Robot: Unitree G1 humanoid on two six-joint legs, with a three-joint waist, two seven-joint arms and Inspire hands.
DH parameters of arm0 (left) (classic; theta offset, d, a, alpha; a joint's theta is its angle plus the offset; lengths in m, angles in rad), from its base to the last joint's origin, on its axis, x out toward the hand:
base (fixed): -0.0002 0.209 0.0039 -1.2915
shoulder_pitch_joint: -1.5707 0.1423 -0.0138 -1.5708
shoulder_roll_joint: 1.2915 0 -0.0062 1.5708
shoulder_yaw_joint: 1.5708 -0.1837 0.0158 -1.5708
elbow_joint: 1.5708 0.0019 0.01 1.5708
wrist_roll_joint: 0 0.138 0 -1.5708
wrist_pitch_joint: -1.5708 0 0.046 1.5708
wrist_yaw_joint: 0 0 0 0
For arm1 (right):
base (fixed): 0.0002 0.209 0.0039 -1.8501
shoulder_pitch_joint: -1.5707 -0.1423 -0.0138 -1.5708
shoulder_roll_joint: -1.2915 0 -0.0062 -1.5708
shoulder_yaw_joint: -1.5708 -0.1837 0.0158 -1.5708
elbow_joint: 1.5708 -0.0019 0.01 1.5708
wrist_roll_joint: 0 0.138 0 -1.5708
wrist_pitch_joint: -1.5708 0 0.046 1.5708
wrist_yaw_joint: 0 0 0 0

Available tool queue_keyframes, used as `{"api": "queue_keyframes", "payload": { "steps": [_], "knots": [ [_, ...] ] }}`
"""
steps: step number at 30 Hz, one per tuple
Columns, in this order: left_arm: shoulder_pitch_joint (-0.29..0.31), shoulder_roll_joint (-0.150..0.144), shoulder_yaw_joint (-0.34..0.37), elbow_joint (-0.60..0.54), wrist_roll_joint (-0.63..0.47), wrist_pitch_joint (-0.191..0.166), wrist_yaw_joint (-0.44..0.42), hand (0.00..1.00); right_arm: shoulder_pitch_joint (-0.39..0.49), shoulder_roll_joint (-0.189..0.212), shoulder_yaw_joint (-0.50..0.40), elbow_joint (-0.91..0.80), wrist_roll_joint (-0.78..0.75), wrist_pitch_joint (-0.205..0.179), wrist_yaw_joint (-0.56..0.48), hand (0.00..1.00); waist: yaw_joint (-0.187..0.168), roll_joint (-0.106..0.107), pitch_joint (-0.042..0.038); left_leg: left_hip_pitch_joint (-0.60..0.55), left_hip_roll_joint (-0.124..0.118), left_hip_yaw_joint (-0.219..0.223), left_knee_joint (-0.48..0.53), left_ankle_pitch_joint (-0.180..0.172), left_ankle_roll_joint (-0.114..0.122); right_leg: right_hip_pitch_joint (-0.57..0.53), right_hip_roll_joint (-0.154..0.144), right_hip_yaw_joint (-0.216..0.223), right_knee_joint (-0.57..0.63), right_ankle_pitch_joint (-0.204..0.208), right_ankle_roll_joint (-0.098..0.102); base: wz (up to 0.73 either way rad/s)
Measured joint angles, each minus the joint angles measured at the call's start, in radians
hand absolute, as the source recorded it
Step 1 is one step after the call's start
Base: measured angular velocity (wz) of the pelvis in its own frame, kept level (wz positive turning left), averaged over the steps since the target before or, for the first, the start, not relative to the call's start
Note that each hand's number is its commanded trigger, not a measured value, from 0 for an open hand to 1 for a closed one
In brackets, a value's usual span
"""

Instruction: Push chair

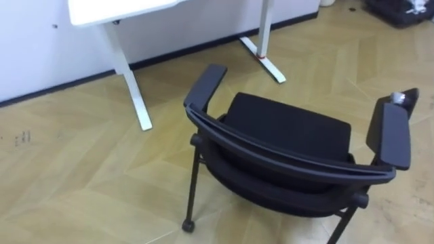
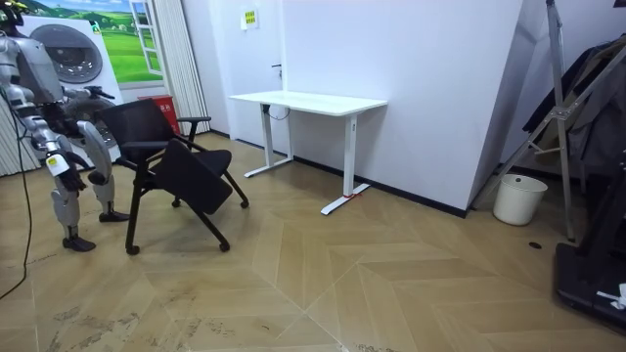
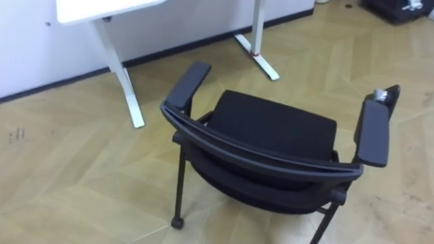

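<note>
**Step in hand:** push the chair (image 1: 288,129) toward the counter (image 1: 112,9).

**Position.** The chair stands on the wooden floor (image 1: 68,183), well apart from the counter. Its seat faces the counter and its backrest (image 1: 285,161) faces the robot, which stands just behind it at the room view's left.

**Robot hand state.** The right robot hand (image 2: 58,163) shows low at the robot's side. The left robot hand (image 2: 102,97) is up near the top of the backrest. Both are too small to read, so I cannot tell whether the fingers are wide, narrow or holding the backrest.

**Recommended procedure.**
1. Set both hands on the top rail of the backrest, evenly spaced.
2. Push level and gently. A high, hard push would probably tip the chair rather than roll it on its wheel (image 1: 188,225).
3. The counter lies ahead and to the left, so steer left and keep the left armrest (image 1: 205,87) clear of the near counter leg (image 1: 132,88).
4. Take short steps and keep the feet clear of the chair's rear legs.
</note>
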Motion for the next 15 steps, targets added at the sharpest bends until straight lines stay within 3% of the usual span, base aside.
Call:
{"api": "queue_keyframes", "payload": {
  "steps": [1, 2, 6, 7, 10, 15],
  "knots": [
    [-0.011, 0.008, 0.001, -0.03, 0.063, -0.004, 0.026, 0.0, 0.0, 0.0, 0.0, 0.0, 0.003, -0.001, 0.002, 0.0, -0.004, -0.003, 0.003, -0.002, 0.0, -0.002, 0.0, 0.0, 0.0, 0.001, 0.0, -0.003, 0.0, 0.0, 0.0, 0.03],
    [-0.018, 0.015, 0.001, -0.042, 0.096, -0.007, 0.04, 0.0, 0.0, 0.0, 0.0, 0.001, 0.004, -0.002, 0.004, 0.0, -0.007, 0.008, -0.0013, -0.002, 0.0, -0.004, 0.001, 0.0, 0.0, 0.001, 0.0, -0.002, 0.0, 0.0, 0.0, 0.06],
    [-0.069, 0.051, -0.018, -0.169, 0.35, -0.009, 0.112, 0.0, 0.006, -0.001, 0.005, 0.005, 0.004, -0.002, 0.022, 0.0, -0.036, 0.003, 0.0026, 0.0, -0.001, -0.004, -0.001, 0.0, 0.0, 0.001, 0.001, 0.005, -0.001, 0.0, 0.0, 0.0],
    [-0.077, 0.056, -0.025, -0.214, 0.422, -0.009, 0.116, 0.0, 0.008, 0.0, 0.005, 0.005, 0.008, -0.002, 0.022, 0.0, -0.042, 0.008, -0.0009, 0.001, -0.001, -0.003, -0.001, 0.0, 0.0, 0.001, 0.0, 0.007, -0.001, 0.0, 0.0, -0.05],
    [-0.092, 0.06, -0.033, -0.359, 0.596, -0.011, 0.117, 0.0, 0.014, -0.003, 0.003, 0.023, 0.011, -0.002, 0.028, 0.0, -0.071, 0.006, 0.01, 0.0, -0.001, 0.001, -0.002, 0.0, 0.0, -0.001, 0.0, 0.01, -0.003, 0.0, 0.0, -0.04],
    [-0.111, 0.103, -0.051, -0.416, 0.82, -0.009, 0.11, 0.0, 0.019, -0.032, -0.011, 0.049, 0.008, 0.001, 0.044, 0.0, -0.114, 0.029, 0.0085, 0.006, -0.001, 0.016, -0.004, 0.0, 0.0, -0.004, -0.003, 0.028, -0.005, 0.0, 0.0, -0.1]
  ]
}}
